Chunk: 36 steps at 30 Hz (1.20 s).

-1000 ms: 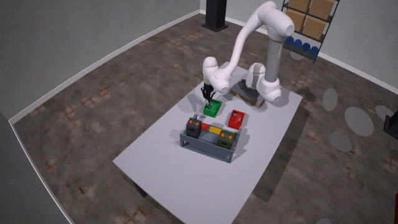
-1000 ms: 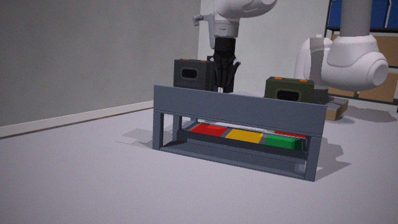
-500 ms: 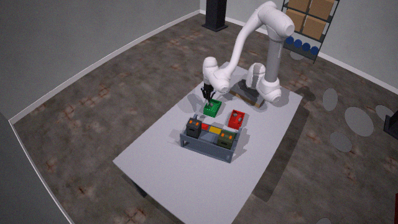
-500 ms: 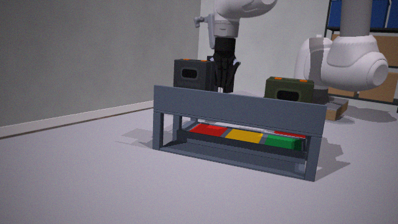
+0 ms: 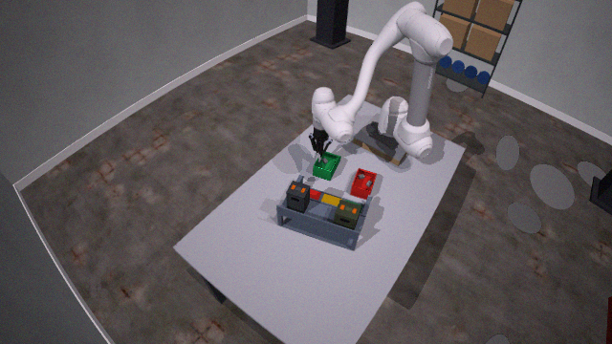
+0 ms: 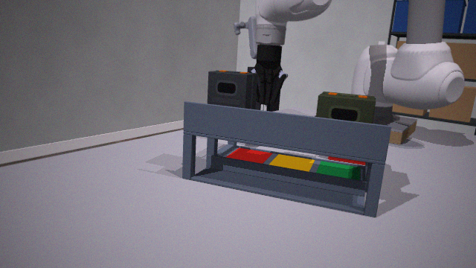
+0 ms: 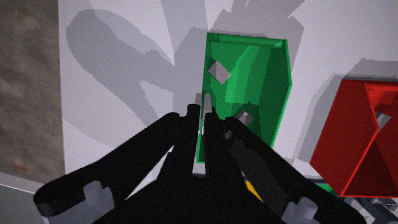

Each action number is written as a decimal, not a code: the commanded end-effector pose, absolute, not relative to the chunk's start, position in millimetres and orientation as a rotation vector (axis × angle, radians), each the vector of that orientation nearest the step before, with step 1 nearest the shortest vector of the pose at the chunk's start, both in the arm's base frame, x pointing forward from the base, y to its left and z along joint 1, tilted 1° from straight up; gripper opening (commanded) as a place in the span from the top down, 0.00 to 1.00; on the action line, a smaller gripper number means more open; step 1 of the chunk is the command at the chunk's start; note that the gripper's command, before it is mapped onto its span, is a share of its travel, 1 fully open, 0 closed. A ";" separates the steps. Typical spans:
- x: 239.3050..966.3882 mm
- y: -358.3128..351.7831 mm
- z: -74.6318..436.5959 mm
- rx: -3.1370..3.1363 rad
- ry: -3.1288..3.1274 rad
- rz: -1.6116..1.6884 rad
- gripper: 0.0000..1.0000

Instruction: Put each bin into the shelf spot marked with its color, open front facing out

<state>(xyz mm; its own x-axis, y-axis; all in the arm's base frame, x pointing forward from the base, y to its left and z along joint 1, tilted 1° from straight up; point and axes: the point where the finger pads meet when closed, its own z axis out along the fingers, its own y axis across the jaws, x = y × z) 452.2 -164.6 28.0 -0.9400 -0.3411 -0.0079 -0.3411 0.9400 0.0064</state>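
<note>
In the overhead view, the white arm [image 5: 368, 72] [image 6: 416, 71] bends down from the upper right, and its black hand [image 5: 319, 159] [image 6: 265, 108] [image 7: 202, 102] points at the worktop [image 5: 268, 268] [image 6: 149, 223] [image 7: 90, 150] just above the middle of the frame. The hand is clenched on the side wall of the green bin [image 5: 326, 175] [image 7: 260, 75], one finger inside and the other outside, as the wrist view shows. That bin lies on the worktop, open side up, with grey parts [image 7: 219, 72] in it. The red bin [image 5: 360, 192] [image 7: 337, 135] sits on the worktop to its lower right in the overhead frame, apart from it, with grey parts inside as well. Below both, near the centre, stands the blue-grey shelf [image 5: 317, 229] [image 6: 286, 126]. In the exterior view its coloured marks run left to right: red mark [image 6: 247, 155], yellow mark [image 6: 291, 162], green mark [image 6: 335, 170]; neither bin is in its spot. On top of the shelf a dark grey case [image 5: 297, 203] [image 6: 216, 93] stands at the left and an olive case [image 5: 340, 219] [image 6: 346, 102] at the right, both with orange patches on top.
</note>
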 end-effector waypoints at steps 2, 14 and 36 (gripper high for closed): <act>452.0 -164.5 27.8 -0.543 3.088 0.013 0.90; 452.0 -164.5 28.3 -0.543 3.088 0.013 0.90; 451.9 -164.6 46.1 -0.543 3.088 0.013 0.90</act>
<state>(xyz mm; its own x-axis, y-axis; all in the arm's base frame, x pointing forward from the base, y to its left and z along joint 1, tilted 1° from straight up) 451.9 -164.6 43.4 -0.9400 -0.3411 -0.0076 -0.3411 0.9400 0.0067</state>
